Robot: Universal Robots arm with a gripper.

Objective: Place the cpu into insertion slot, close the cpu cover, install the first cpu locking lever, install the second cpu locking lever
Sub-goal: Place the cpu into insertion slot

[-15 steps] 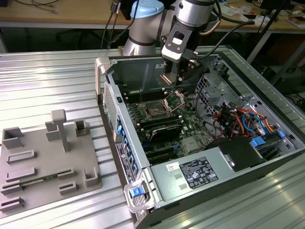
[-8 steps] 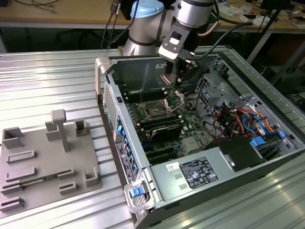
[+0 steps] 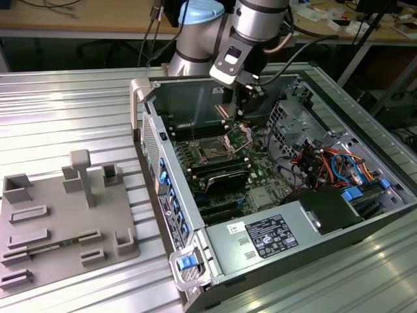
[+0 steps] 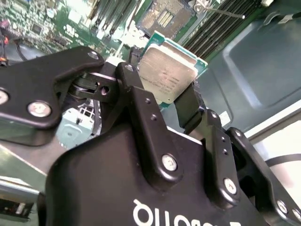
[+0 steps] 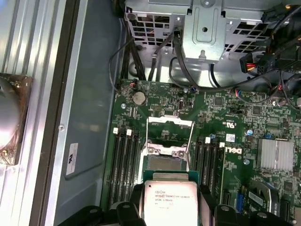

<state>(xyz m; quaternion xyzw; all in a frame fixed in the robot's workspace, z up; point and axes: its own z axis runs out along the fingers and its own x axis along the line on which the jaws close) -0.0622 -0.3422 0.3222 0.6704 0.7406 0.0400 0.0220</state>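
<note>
Inside the open computer case (image 3: 171, 195) that lies on the ribbed metal table (image 3: 65, 98), the cpu (image 5: 167, 203) is pinched by two opposite edges between the black jaws, with its silvery top face turned towards both wrist cameras. The grip on the rim is presumably chosen so that the underside is left free to meet the socket. The chip is held above the motherboard (image 5: 225, 122), near the insertion slot (image 5: 164, 164) but apart from it, so the first step is judged not yet completed. The cpu cover (image 5: 170, 121) stands raised on its hinge at one edge of the slot, and in the second wrist view a thin locking lever (image 4: 223, 12) is seen lifted beside it, evidently so that the dark socket is laid bare. Long memory slots (image 5: 124, 165) are ranged on both sides of the slot, and little room is thereby left for the jaws.
</note>
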